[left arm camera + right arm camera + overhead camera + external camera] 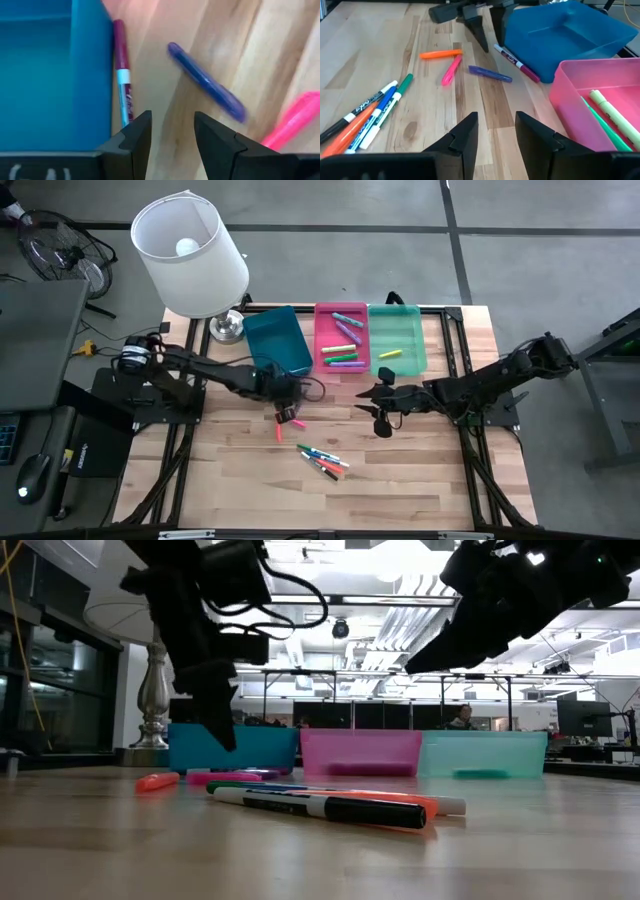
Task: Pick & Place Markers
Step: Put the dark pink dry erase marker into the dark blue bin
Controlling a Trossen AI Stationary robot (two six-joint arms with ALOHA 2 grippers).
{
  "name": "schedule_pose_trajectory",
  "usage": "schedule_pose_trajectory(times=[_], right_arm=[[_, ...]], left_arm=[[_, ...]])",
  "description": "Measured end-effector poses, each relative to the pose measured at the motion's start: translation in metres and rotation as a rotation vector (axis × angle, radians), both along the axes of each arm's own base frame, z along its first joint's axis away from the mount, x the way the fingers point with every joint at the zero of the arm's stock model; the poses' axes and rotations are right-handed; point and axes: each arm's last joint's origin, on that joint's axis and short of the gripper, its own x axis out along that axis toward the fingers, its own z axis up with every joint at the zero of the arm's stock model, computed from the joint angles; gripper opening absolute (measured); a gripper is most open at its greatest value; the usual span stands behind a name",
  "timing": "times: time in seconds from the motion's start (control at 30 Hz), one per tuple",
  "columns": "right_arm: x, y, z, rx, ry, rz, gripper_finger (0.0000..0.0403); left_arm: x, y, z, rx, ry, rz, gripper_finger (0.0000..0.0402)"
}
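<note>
Loose markers lie flat on the wooden table: a maroon one [121, 75] along the blue tray's wall, a purple-blue one [207, 82], a pink one [451, 70], an orange one [440, 53], and a cluster [322, 462] nearer the front edge. More markers lie in the pink tray [319, 340] and the green tray [415, 330]. My left gripper [287, 412] hangs open, pointing steeply down, over the table by the blue tray's near right corner, between the maroon and purple-blue markers. My right gripper [368, 402] is open and empty in front of the pink tray.
The blue tray [275, 340], pink tray and green tray stand side by side at the table's far edge. A white-shaded lamp [190, 255] stands at the far left corner. Bare wood lies along the near edge and both near corners.
</note>
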Motion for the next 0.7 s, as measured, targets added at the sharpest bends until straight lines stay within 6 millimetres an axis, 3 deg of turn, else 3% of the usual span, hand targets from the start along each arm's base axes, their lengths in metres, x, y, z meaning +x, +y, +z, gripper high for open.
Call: schedule_pose_trajectory(times=[0.2,0.7], right_arm=[[0.000,0.000,-0.001,-0.006,0.008,0.002,0.0119],[-0.001,0.000,-0.001,-0.026,0.018,0.016,0.0119]], left_arm=[[-0.002,0.013,-0.004,-0.069,0.042,0.005,0.0143],[0.001,0.015,-0.029,0.031,0.171,0.005,0.0143]])
